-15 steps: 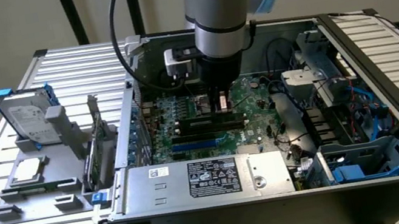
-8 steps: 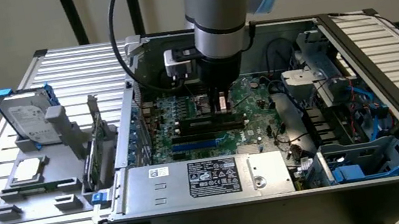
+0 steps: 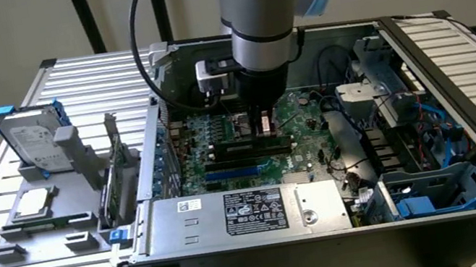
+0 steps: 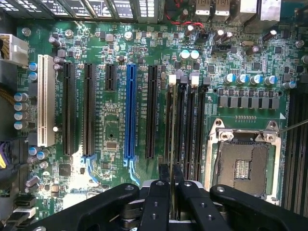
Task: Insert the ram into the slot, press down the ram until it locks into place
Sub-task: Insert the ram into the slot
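Note:
My gripper [image 3: 261,120] hangs straight down inside the open computer case, just above the motherboard [image 3: 217,126]. In the wrist view its two black fingers [image 4: 163,180] stand close together, and the gripper [image 4: 171,169] is shut on the ram [image 4: 172,125]. The ram shows edge-on as a thin dark strip. It runs in line with the slot [image 4: 169,118], the outermost of several parallel black memory sockets [image 3: 246,150], whose white end clip [image 4: 172,80] shows at the far end. Whether the ram sits inside the slot or just above it cannot be told.
A blue socket [image 4: 130,110] and black expansion sockets [image 4: 88,108] run parallel beside the memory sockets. The open CPU socket [image 4: 243,163] lies on their other side. A power supply [image 3: 242,213] fills the case's front; cables and drive bays [image 3: 414,132] crowd the exterior view's right. A hard drive [image 3: 31,140] stands outside.

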Robot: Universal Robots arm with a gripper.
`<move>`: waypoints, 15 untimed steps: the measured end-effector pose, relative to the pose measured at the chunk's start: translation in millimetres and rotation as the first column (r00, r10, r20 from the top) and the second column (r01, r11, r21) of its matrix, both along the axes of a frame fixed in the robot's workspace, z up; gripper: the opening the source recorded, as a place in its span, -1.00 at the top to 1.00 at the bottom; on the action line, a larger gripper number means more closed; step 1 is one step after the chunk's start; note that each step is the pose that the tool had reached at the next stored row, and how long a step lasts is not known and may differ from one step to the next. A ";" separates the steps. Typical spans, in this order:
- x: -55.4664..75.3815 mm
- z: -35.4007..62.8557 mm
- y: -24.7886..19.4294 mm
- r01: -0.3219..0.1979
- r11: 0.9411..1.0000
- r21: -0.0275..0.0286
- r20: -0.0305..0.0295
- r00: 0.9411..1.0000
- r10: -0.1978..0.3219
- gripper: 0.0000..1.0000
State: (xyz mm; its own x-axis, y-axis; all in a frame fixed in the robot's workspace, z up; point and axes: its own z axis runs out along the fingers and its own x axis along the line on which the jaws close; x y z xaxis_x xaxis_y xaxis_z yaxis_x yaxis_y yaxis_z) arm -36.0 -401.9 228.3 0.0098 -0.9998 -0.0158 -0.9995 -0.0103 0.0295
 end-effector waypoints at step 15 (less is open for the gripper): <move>-1.6 -2.8 0.0 0.000 1.000 0.000 0.004 1.000 0.000 0.73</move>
State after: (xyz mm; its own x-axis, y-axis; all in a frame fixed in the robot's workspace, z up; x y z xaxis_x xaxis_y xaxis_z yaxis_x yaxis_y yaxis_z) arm -37.6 -401.9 225.5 0.0098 -0.9998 -0.0157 -0.9996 -0.0102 0.0256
